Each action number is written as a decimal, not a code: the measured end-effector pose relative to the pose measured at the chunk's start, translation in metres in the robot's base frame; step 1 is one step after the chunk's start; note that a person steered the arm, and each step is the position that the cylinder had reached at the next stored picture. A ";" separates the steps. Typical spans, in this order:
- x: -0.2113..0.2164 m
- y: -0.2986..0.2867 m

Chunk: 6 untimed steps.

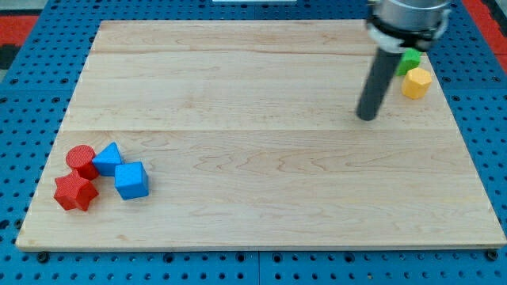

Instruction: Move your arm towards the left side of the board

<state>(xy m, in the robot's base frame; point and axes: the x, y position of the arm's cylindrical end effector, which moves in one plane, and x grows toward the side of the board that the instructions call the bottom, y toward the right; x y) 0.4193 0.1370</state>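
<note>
My tip (367, 117) rests on the wooden board (253, 158) at the view's upper right. A yellow hexagonal block (416, 81) lies to the tip's right, and a green block (409, 59), partly hidden by the rod, sits just above it. At the view's lower left, far from the tip, a red cylinder (80, 160), a red star-shaped block (75, 192), a blue triangular block (108, 159) and a blue cube (131, 180) cluster together.
The board lies on a blue pegboard surface (32, 95) that surrounds it. The arm's body (408, 20) enters from the view's top right.
</note>
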 end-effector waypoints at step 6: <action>-0.010 -0.404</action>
